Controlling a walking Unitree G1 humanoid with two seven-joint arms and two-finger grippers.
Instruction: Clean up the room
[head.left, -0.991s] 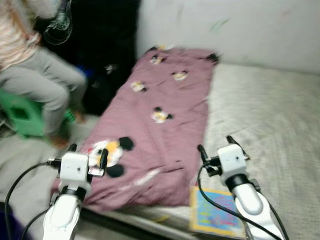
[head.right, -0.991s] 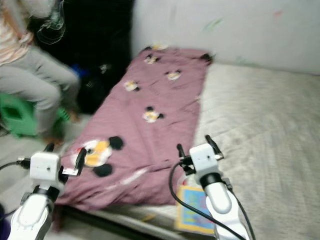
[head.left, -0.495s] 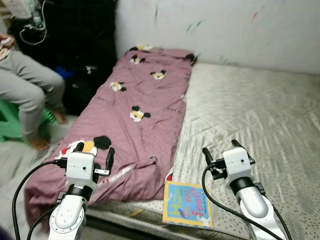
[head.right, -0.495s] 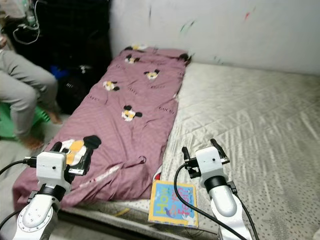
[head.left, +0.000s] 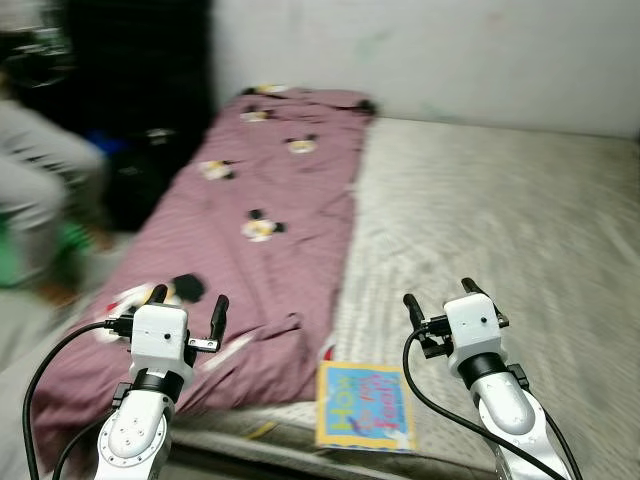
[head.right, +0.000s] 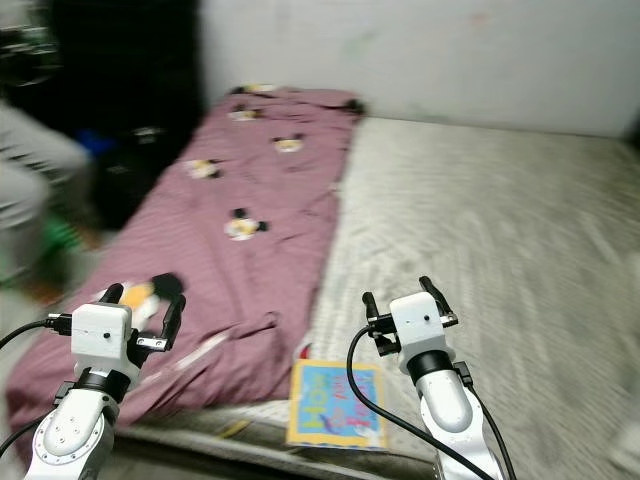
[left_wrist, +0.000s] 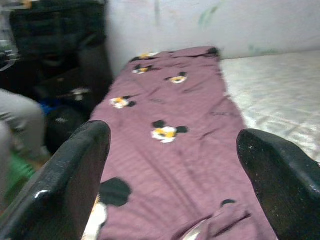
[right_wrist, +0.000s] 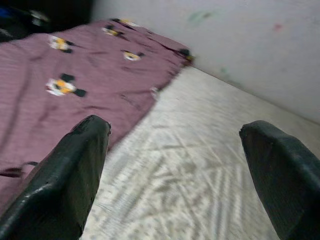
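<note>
Change since earlier: camera has swung a little to the right, so the person at the left edge sits further out of frame and the picture is blurred; the things on the bed lie as they did.
Left gripper (head.left: 186, 304): raised over the near corner of the maroon blanket (head.left: 270, 215), fingers spread wide, holding nothing.
Right gripper (head.left: 440, 298): raised over the bare grey mattress (head.left: 500, 220), fingers also spread wide and empty.
Book (head.left: 365, 406): 1 colourful children's book lies flat at the near edge of the mattress, just beside the blanket's rumpled corner, between the 2 grippers.
Blanket: spread along the left strip of the mattress, creased near its close end.
Person (head.left: 35, 190): seated left of the bed, well apart.
Progress: early by my reading; nothing is picked up, the book and blanket are untouched.
</note>
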